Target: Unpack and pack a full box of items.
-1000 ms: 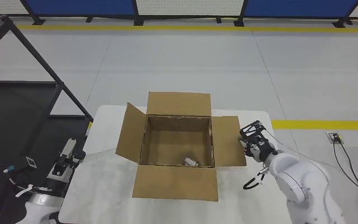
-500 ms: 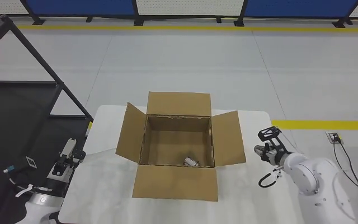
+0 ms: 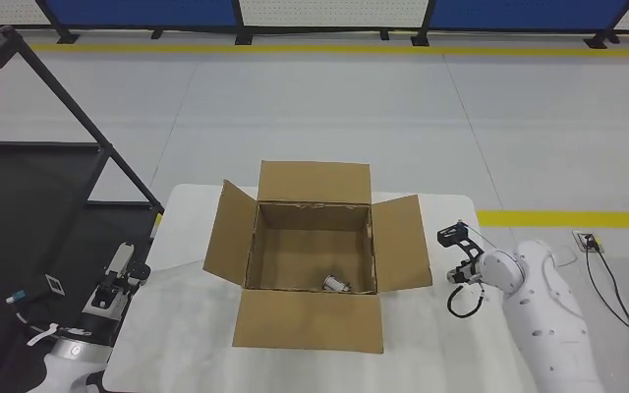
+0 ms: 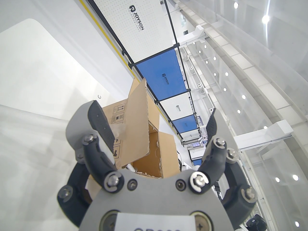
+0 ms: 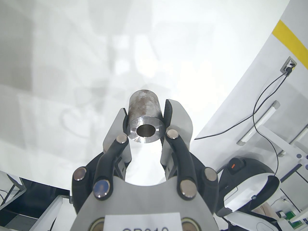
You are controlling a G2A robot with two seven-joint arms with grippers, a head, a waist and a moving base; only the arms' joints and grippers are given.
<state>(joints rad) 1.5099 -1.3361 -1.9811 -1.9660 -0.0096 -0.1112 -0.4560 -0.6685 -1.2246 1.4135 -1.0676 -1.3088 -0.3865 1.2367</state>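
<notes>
**Steel cylinder (image 5: pixel 144 118) gripped beside the open box (image 3: pixel 308 321)**

The white desk (image 3: pixel 187 295) carries the cardboard box, its flaps spread. Right of the box, near its flap, the right claw (image 5: pixel 146 108) is clenched on the steel cylinder. Left of the box, well apart, the left claw (image 4: pixel 154 111) is released. A small pale item (image 3: pixel 336 284) lies inside the box by its near wall.

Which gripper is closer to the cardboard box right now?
Right. The right gripper, holding a metal cylinder, is just off the cardboard box's right flap; the left gripper sits farther off, by the table's left edge.
</notes>
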